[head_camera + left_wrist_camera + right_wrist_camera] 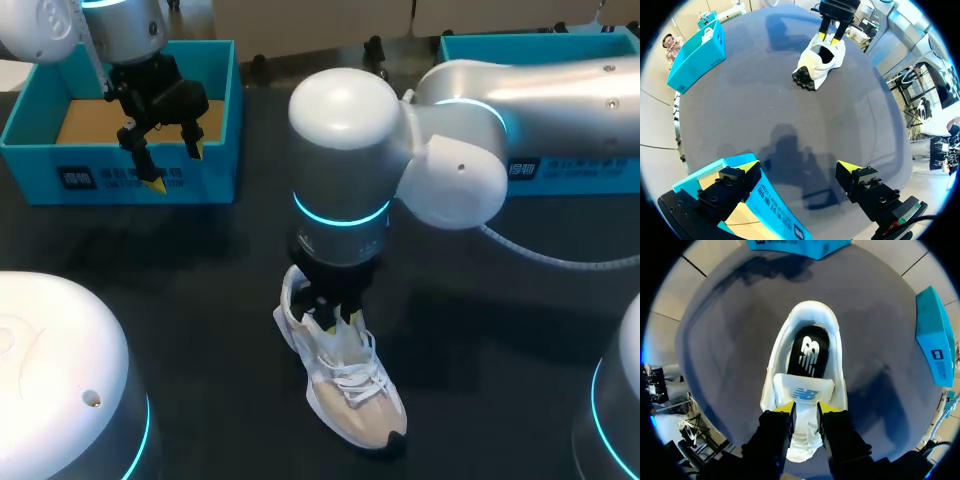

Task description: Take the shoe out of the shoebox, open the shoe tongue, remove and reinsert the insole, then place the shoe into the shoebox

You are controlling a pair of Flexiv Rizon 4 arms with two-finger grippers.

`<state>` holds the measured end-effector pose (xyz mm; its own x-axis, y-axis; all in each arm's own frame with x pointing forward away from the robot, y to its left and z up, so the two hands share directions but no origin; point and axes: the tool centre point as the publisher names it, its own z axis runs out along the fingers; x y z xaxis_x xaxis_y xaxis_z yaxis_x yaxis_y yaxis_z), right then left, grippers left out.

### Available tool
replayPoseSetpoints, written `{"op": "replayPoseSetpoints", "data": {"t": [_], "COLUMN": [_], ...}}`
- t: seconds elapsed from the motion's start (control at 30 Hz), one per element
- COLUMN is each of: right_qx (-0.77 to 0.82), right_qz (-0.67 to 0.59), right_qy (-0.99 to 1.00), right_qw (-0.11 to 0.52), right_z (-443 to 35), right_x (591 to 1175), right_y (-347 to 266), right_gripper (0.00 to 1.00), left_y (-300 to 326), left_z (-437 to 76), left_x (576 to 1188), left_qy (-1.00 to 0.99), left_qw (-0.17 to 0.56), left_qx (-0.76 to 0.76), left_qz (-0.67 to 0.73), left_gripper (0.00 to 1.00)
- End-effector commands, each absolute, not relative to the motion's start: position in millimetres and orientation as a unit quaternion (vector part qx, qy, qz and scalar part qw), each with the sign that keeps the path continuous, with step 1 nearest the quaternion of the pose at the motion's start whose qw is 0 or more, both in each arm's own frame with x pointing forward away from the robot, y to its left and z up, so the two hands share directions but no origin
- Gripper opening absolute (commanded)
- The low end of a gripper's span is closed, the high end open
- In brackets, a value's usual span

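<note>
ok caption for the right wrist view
Right gripper pinches the tongue of the shoe, black insole showing inside

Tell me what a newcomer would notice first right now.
The white shoe stands at the middle of the table, with the right claw pinching its tongue and the black insole exposed in the opening. Next, the left claw hanging open over the front wall of the blue shoebox at far left.

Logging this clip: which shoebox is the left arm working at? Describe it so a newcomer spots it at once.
On the dark table, two blue boxes stand along the far edge, beyond the white shoe. It is the shoebox at the left, right under the open left gripper; unlike the other box, mostly hidden behind the right arm, its brown floor shows.
</note>
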<state>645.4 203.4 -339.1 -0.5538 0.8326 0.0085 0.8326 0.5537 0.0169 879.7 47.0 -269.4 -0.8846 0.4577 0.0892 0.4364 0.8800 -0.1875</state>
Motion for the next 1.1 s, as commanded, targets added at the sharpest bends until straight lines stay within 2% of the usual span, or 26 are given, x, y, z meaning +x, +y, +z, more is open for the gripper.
{"op": "replayPoseSetpoints", "data": {"t": [0.03, 0.47, 0.9, 1.1], "right_qx": [0.472, 0.464, 0.461, 0.445], "right_qz": [0.014, -0.010, 0.018, 0.011], "right_qy": [0.882, 0.886, 0.887, 0.895], "right_qw": [-0.009, 0.010, -0.008, -0.003], "right_z": [-350.0, -320.4, -349.9, -323.3], "right_x": [653.9, 654.2, 664.2, 660.0], "right_y": [202.9, 208.5, 204.4, 208.8], "right_gripper": [0.22, 0.23, 0.24, 0.27], "left_y": [47.1, 47.1, 47.1, 47.1], "left_z": [-269.1, -269.1, -269.1, -269.1], "left_x": [879.8, 879.8, 879.8, 879.8], "left_qy": [-0.967, -0.967, -0.967, -0.967], "left_qw": [0.066, 0.066, 0.066, 0.066], "left_qx": [-0.231, -0.231, -0.231, -0.231], "left_qz": [0.080, 0.080, 0.080, 0.080], "left_gripper": [1.00, 1.00, 1.00, 1.00]}}
